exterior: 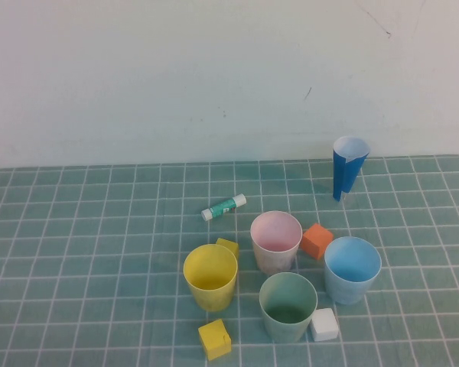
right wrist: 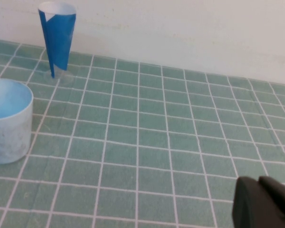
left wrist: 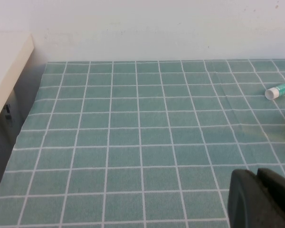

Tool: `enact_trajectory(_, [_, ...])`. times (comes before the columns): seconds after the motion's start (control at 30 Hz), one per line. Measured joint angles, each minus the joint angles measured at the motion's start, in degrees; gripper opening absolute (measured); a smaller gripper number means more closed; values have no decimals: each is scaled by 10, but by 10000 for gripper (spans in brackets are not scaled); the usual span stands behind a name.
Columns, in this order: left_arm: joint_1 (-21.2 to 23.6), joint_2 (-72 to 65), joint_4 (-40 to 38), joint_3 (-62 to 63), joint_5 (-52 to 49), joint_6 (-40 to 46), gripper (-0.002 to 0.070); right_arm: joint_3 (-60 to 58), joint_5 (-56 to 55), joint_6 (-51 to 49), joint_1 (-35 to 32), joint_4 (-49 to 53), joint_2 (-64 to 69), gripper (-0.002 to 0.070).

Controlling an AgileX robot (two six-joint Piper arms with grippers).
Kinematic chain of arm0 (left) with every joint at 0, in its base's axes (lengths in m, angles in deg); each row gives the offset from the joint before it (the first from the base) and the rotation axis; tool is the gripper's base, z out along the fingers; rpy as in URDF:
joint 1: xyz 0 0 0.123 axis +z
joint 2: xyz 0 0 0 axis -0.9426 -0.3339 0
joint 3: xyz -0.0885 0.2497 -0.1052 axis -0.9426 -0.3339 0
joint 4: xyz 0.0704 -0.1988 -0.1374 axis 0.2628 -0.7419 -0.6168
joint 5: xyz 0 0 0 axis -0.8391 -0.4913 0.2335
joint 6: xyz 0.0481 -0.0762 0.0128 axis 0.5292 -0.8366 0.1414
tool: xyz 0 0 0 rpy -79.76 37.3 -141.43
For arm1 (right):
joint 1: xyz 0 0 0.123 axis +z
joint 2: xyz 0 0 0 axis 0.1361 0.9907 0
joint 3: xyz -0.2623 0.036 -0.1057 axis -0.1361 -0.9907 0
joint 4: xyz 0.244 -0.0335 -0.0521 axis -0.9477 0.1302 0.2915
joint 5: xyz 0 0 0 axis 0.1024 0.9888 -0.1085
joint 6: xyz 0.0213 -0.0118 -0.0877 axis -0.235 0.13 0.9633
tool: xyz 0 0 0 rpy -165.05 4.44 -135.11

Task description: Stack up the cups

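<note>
Right wrist view: closed right end effector well apart from light blue cup; left end effector closed too

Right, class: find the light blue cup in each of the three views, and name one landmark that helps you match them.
High view: the light blue cup stands at lower right, beside the orange cube.
Left wrist view: not in it.
Right wrist view: the cup is at the left edge.
Shared landmark: the dark-blue paper cone, beyond the cup in both the high and right wrist views.
</note>
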Motion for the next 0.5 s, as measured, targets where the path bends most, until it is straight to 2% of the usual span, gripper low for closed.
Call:
enact_trajectory(0.37, [0, 0, -6, 0, 0, -1, -2, 0, 0, 0, 0, 0, 0, -3])
enact_trajectory(0.43, [0, 0, -45, 0, 3, -24, -2, 0, 0, 0, 0, 0, 0, -3])
enact_trajectory(0.5, [0, 0, -129, -3, 13, -76, -2, 0, 0, 0, 0, 0, 0, -3])
